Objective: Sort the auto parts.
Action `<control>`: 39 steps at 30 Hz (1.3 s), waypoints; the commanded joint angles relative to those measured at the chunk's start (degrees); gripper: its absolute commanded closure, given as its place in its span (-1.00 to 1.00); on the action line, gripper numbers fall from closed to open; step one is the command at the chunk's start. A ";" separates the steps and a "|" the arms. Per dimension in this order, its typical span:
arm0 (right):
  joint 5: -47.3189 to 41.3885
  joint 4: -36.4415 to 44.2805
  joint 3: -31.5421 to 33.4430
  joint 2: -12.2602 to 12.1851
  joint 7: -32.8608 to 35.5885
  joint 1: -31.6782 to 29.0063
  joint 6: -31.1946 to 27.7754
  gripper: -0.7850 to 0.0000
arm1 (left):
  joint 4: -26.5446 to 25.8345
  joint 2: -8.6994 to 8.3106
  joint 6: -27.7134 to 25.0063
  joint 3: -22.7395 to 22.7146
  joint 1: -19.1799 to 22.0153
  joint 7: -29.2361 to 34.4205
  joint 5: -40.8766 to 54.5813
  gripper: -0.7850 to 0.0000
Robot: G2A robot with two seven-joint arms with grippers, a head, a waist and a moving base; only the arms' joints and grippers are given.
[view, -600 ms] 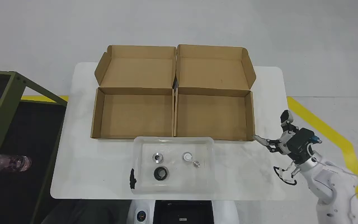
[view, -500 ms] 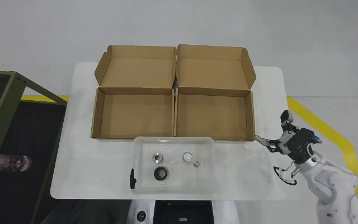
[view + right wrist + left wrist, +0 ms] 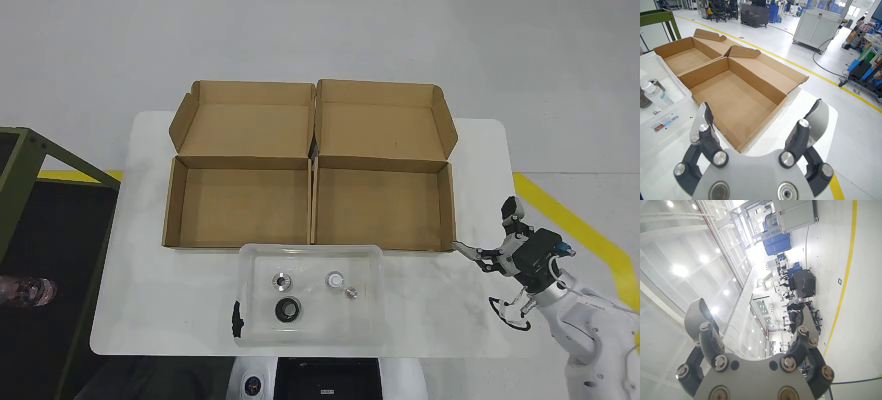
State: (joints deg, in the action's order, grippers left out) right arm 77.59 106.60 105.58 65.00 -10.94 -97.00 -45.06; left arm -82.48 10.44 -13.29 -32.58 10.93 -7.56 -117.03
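1. Right gripper [image 3: 479, 225]: jaws spread wide, nothing between them. It sits at lower right of the top view, over the right edge of the white table [image 3: 150, 290], just off the near right corner of the right cardboard box [image 3: 380, 208]
2. In its own wrist view the right gripper faces across that box toward the left cardboard box [image 3: 240, 208]
3. Left gripper [image 3: 751, 306]: jaws wide apart, holding nothing, pointed up at the ceiling lights and hall
4. Auto parts lie in the clear tray [image 3: 310, 248], lower centre of the top view: a metal cylinder [image 3: 284, 280], a black ring [image 3: 288, 309] just below it, a white-capped bottle [image 3: 336, 280], and a small metal piece [image 3: 351, 293] just beside the bottle
5. The tray lies just below both boxes, across the seam between them
6. The boxes stand side by side at centre frame, lids folded back toward the upper frame
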 commanded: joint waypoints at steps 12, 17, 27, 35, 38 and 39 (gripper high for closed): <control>-5.01 0.95 -3.67 -0.49 8.30 1.64 -5.66 -1.00 | 0.00 0.00 0.00 0.00 0.00 0.00 0.00 -1.00; -7.99 4.03 -6.80 -0.84 14.21 2.48 -9.04 -1.00 | 0.00 0.00 0.00 0.00 0.00 0.00 0.00 -1.00; -8.79 11.28 -15.06 -1.30 24.30 4.43 -10.55 -1.00 | 0.00 0.00 0.00 0.00 0.00 0.00 0.00 -1.00; -5.89 16.02 -22.70 -1.49 31.02 6.30 -9.78 -1.00 | 0.00 0.00 0.00 0.00 0.00 0.00 0.00 -1.00; -4.90 16.44 -25.44 -1.52 32.70 7.31 -9.49 -1.00 | 0.00 0.00 0.00 0.00 0.00 0.00 0.00 -1.00; -4.57 16.46 -26.36 -1.52 33.24 7.73 -9.42 -1.00 | 0.00 0.00 0.00 0.00 0.00 0.00 0.00 -1.00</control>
State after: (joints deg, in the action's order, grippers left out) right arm 72.72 123.07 80.17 63.49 21.74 -89.70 -54.55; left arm -82.48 10.44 -13.29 -32.58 10.93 -7.56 -117.03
